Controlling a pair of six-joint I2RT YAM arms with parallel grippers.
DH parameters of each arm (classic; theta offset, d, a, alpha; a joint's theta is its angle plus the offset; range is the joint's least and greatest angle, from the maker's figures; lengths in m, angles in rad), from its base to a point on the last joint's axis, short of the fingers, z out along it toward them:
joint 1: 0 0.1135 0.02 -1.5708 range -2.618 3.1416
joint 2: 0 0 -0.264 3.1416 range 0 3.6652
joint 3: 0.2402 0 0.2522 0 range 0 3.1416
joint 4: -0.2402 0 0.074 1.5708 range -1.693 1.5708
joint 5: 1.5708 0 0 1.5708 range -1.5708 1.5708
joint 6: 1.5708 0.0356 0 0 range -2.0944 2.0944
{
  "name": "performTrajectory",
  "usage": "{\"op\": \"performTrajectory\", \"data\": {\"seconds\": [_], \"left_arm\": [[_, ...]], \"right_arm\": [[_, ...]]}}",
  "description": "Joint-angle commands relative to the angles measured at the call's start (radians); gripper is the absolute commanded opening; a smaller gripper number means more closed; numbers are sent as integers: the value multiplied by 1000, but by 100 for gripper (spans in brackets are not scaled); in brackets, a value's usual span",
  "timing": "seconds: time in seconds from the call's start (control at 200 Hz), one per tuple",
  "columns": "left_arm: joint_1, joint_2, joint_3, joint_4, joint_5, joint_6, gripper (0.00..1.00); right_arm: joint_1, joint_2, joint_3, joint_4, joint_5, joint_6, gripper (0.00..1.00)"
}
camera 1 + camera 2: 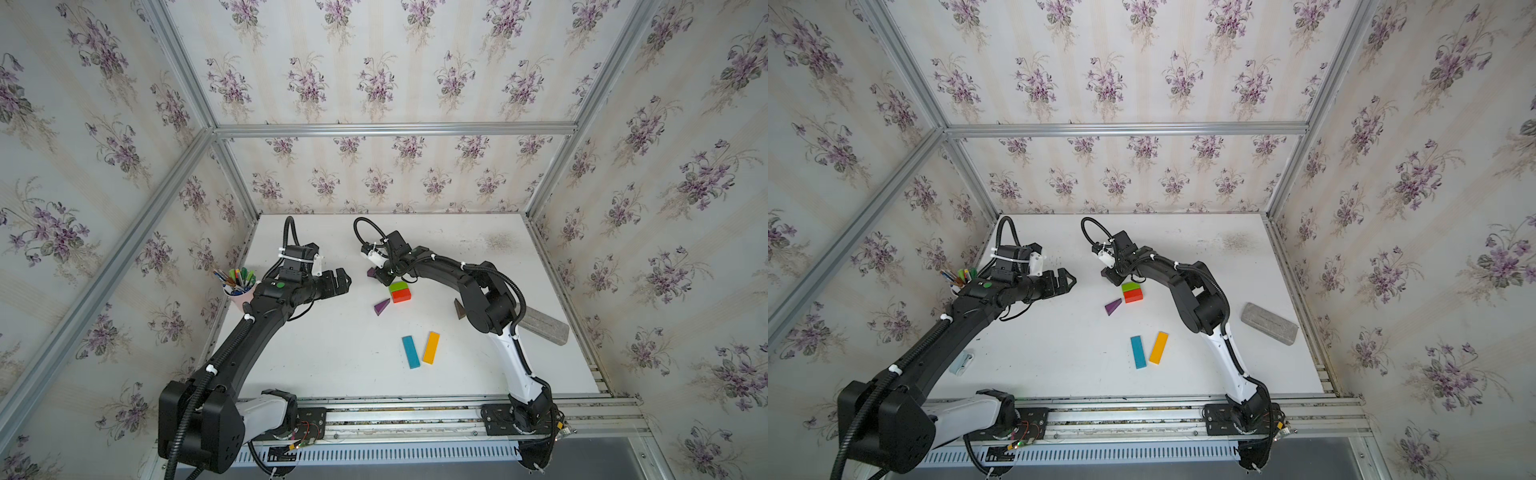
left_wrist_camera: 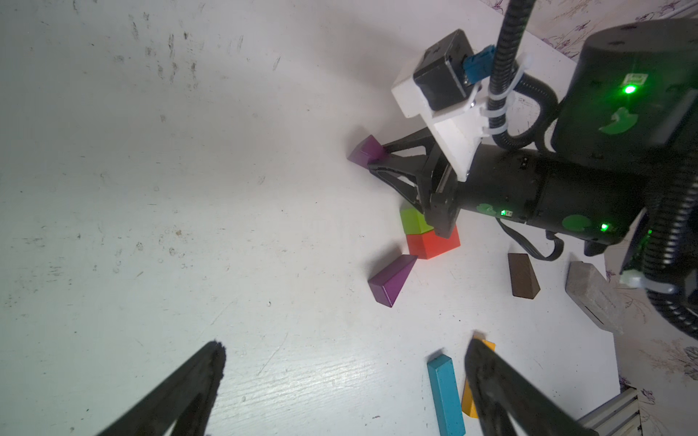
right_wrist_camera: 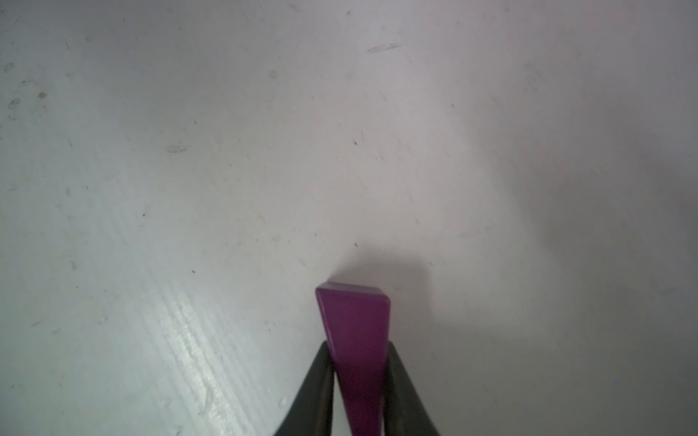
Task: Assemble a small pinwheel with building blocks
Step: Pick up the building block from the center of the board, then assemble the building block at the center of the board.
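The building blocks lie spread on the white table [image 1: 332, 353]; no whole pinwheel is in view. A green block [image 1: 398, 286] and a red block [image 1: 401, 295] lie side by side as a square. My right gripper [image 3: 359, 349] is shut on a purple wedge [image 3: 355, 324] just beyond them, low at the table [image 2: 366, 151]. A second purple wedge [image 1: 381, 306] lies left of the red block. The blue bar [image 1: 410, 352] and orange bar [image 1: 431, 347] lie nearer the front. A brown wedge [image 2: 523, 275] sits by the right arm. My left gripper [image 1: 343, 282] hangs open and holds nothing [image 2: 345, 345].
A pink cup of pens [image 1: 239, 291] stands at the left edge behind the left arm. A grey block [image 1: 1268, 323] lies at the right edge. A small pale blue object [image 1: 961, 362] lies near the front left. Papered walls and metal rails close the table in.
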Motion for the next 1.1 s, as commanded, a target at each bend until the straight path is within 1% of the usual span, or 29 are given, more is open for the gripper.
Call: {"op": "performTrajectory", "data": {"seconds": [0.0,0.345,0.435,0.734,1.099], "left_arm": [[1,-1,-1,9,-2,-8,100],[1,15,-1,22,8,-13,100],[1,18,-2,26,11,-17,100],[1,34,-1,42,27,-24,100],[1,48,-1,60,41,-27,100]], "right_arm": [[2,10,7,-5,12,-4,21],[-16,-13,-31,4,23,14,17],[-25,-38,-65,25,23,19,16],[-42,-88,-144,43,25,18,16],[-40,-93,-113,-5,51,75,16]]}}
